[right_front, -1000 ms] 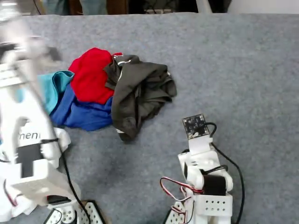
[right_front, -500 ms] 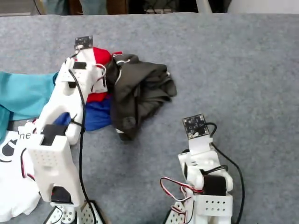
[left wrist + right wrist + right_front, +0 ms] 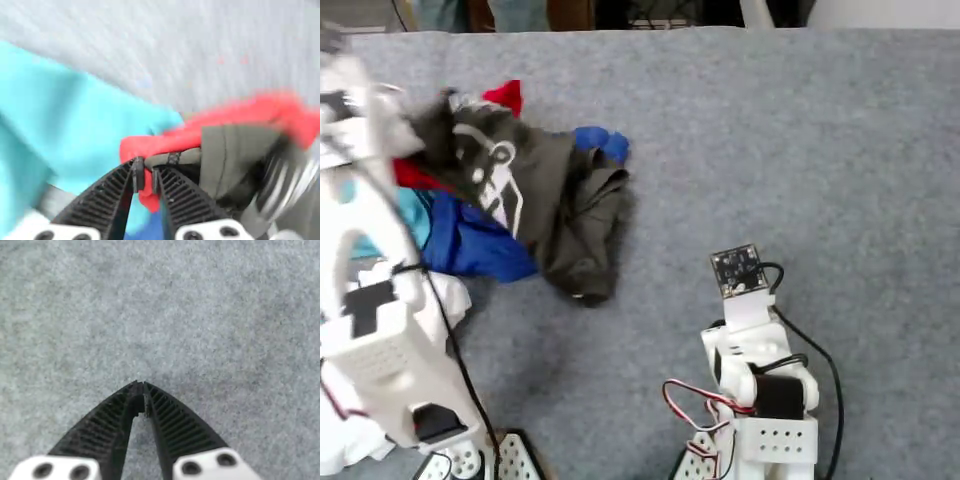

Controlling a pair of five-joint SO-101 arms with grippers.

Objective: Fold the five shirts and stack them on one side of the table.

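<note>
A heap of shirts lies at the table's back left. A dark grey shirt (image 3: 560, 200) with a white print is draped over a blue shirt (image 3: 470, 245), a red shirt (image 3: 505, 95) and a teal shirt (image 3: 410, 210). A white shirt (image 3: 450, 295) lies nearer the front left. My left gripper (image 3: 142, 175) is shut on a pinch of red shirt (image 3: 235, 117) and dark grey shirt (image 3: 230, 150), with the teal shirt (image 3: 60, 125) beside it. My right gripper (image 3: 141, 390) is shut over bare cloth, holding nothing.
The grey table cover (image 3: 800, 150) stretches open across the middle and right. The left arm (image 3: 365, 300) rises along the left edge. The right arm's base (image 3: 760, 400) stands at the front centre. More white fabric (image 3: 340, 440) lies at the front left corner.
The left arm swung from over the heap back to the left edge, dragging the dark grey and red shirts left and up. The dark shirt is now spread with its print showing. The right arm kept still.
</note>
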